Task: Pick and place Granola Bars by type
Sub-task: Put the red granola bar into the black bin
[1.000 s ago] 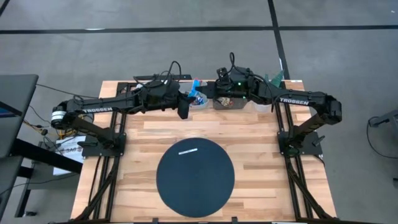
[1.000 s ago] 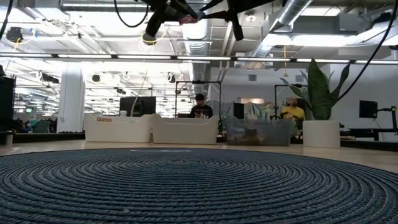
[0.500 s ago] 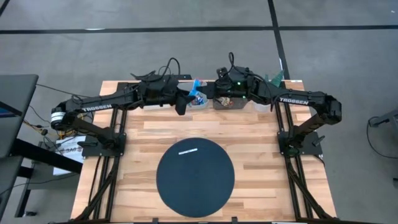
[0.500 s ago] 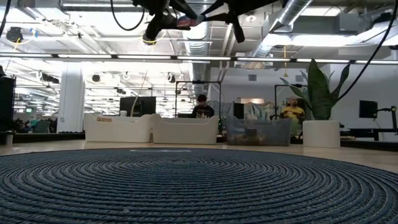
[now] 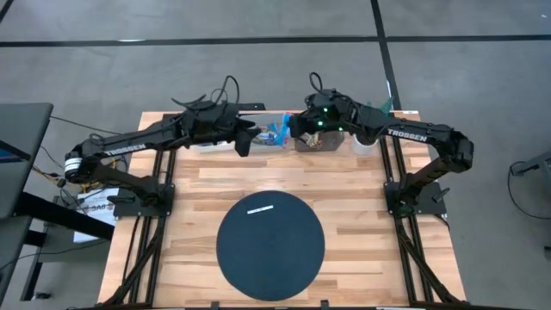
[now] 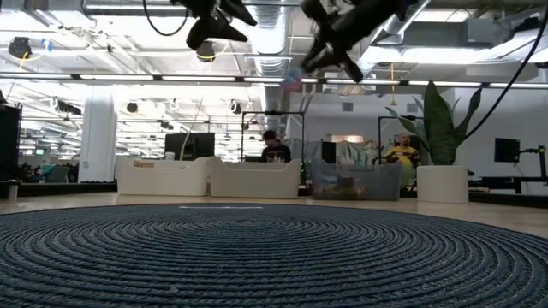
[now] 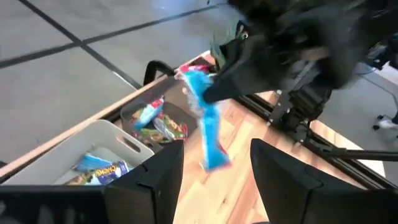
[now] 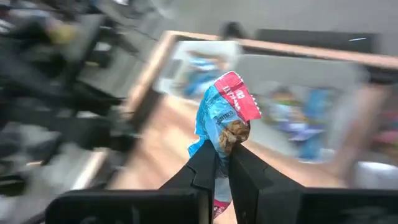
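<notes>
A blue granola bar [image 7: 209, 127] with a red end hangs in the air above the table's far middle, with my right gripper [image 8: 222, 168] shut on it; it is also the blue bar [image 5: 277, 131] in the high view. My left gripper [image 7: 217, 180] stands open just left of it, touching nothing. More granola bars lie in a white bin [image 7: 118, 134] and in a clear bin [image 7: 163, 106] along the far edge. A thin white strip [image 5: 260, 207] lies on the dark round mat [image 5: 269, 250]. My right gripper pinches the bar's crumpled wrapper [image 8: 219, 142] between its two fingers, a little below the red end [image 8: 239, 99]. The fingers come slanting down from the table's right, across the bar. The bar hangs below them, its lower end [image 7: 214, 160] clear of the table.
White bins [image 6: 163, 175], the clear bin [image 6: 355, 181] and a white pot with a plant [image 6: 442, 182] line the far edge. The mat covers the near middle of the wooden table [image 5: 362, 250]. People show in the room beyond.
My left gripper has let go of the blue bar and drawn back slightly to the left. The bar now hangs from my right gripper alone, which has tipped downward and shifted slightly right with it.
</notes>
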`<state>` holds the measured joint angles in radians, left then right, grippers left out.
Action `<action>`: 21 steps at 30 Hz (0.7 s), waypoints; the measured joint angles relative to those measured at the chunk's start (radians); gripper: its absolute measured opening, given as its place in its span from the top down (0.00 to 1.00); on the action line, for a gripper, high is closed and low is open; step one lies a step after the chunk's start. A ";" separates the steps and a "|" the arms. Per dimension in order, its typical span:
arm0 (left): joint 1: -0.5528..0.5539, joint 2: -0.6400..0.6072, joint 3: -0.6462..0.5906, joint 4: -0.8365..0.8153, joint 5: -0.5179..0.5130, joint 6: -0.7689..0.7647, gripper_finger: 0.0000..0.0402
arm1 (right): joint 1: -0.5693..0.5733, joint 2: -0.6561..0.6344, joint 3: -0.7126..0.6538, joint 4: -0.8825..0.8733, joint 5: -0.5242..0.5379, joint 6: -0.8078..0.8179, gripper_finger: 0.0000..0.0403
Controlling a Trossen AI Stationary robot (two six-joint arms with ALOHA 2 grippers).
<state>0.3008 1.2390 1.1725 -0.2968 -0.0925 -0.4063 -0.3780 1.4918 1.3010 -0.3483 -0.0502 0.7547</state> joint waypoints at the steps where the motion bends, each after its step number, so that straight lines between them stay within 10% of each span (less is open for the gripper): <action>1: 0.000 -0.010 0.000 -0.004 0.000 0.001 0.56 | -0.012 -0.002 0.000 -0.034 0.018 -0.018 0.95; 21: -0.001 -0.128 0.000 -0.043 0.057 -0.026 0.57 | -0.150 -0.048 0.000 -0.466 0.359 -0.181 0.92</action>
<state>0.3000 1.1107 1.1721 -0.3393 -0.0351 -0.4324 -0.5278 1.4437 1.3014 -0.8140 0.3092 0.5736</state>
